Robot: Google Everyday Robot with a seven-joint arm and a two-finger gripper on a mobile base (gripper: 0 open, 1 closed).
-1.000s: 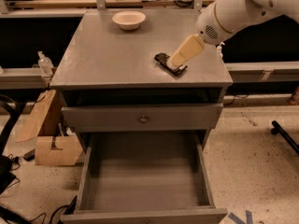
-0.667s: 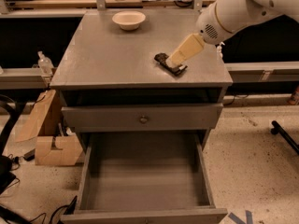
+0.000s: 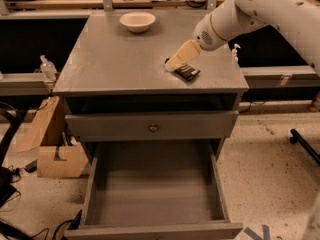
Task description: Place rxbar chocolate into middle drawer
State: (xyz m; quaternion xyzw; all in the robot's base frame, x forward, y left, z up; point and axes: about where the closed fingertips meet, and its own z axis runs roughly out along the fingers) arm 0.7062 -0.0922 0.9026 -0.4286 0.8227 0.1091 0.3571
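The rxbar chocolate [image 3: 188, 73], a dark flat bar, lies on the grey cabinet top [image 3: 115, 59] near its right front corner. My gripper [image 3: 175, 64], cream-coloured at the end of the white arm [image 3: 235, 14], comes down from the right and sits over the bar's left end, still some way above it. That end of the bar is hidden under the gripper. The middle drawer [image 3: 155, 194] is pulled fully open below, with a bare grey interior.
A cream-white bowl [image 3: 137, 20] stands at the back of the cabinet top. The shallower drawer with a round knob [image 3: 153, 128] is shut above the open one. Cardboard boxes [image 3: 55, 159] and cables lie on the floor at the left.
My gripper has moved a little left and down and now covers the left end of the bar. The bar and the drawer have not moved.
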